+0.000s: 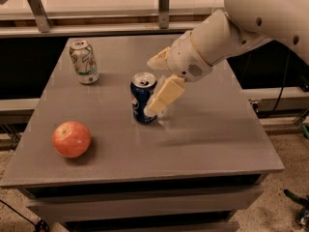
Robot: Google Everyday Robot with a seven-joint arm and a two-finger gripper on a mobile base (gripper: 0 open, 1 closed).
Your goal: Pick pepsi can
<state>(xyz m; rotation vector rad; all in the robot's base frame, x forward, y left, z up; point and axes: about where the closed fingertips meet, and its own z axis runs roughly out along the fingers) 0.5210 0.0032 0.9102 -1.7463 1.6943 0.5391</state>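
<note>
The pepsi can (141, 100), dark blue with a silver top, stands upright near the middle of the grey table (203, 139). My gripper (150, 87) reaches in from the upper right and is open. Its near cream finger (165, 96) lies against the can's right side, partly in front of it. The far finger (157, 60) shows behind and above the can. The can rests on the table and is not lifted.
A white-and-green can (84, 62) stands at the table's back left. A red apple (71, 139) lies at the front left. A rail with metal posts (163, 6) runs behind the table. A cable lies on the floor at the front left.
</note>
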